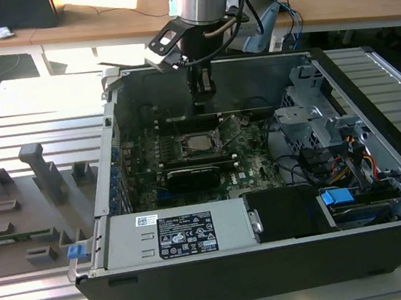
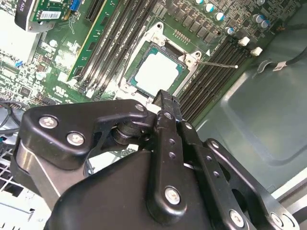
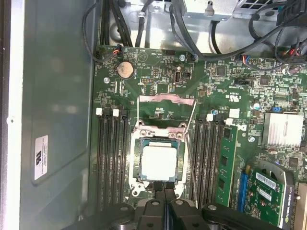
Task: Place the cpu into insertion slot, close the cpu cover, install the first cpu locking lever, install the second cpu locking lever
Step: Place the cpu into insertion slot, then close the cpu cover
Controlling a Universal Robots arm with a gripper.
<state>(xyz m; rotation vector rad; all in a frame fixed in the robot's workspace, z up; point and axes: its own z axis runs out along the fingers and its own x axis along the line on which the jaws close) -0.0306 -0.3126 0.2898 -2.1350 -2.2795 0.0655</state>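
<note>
The cpu [image 3: 159, 162] lies flat in the insertion slot [image 3: 158, 140], its pale metal top level with the dark frame. In the exterior view it sits just above the centre [image 1: 200, 143]. The first step looks done.

The cpu cover [image 3: 166, 99] stands tipped up on the right side of the slot in the exterior view, so closing it appears to be the step in hand. A thin wire lever [image 2: 216, 62] sticks out sideways, not latched.

The gripper [image 3: 164, 186] hangs above the slot with its fingers pressed together and nothing between them. In the exterior view it is at the upper centre [image 1: 206, 89], inside the open case.

Closing the cover would probably call for a gentle push on its raised edge, clear of the chip's top.

Rows of black memory slots [image 3: 111, 158] flank the slot closely on two sides, and one holds a green memory stick [image 3: 225, 163]. The grey case wall [image 3: 53, 96] is well apart. Open room lies mainly straight above the slot.
</note>
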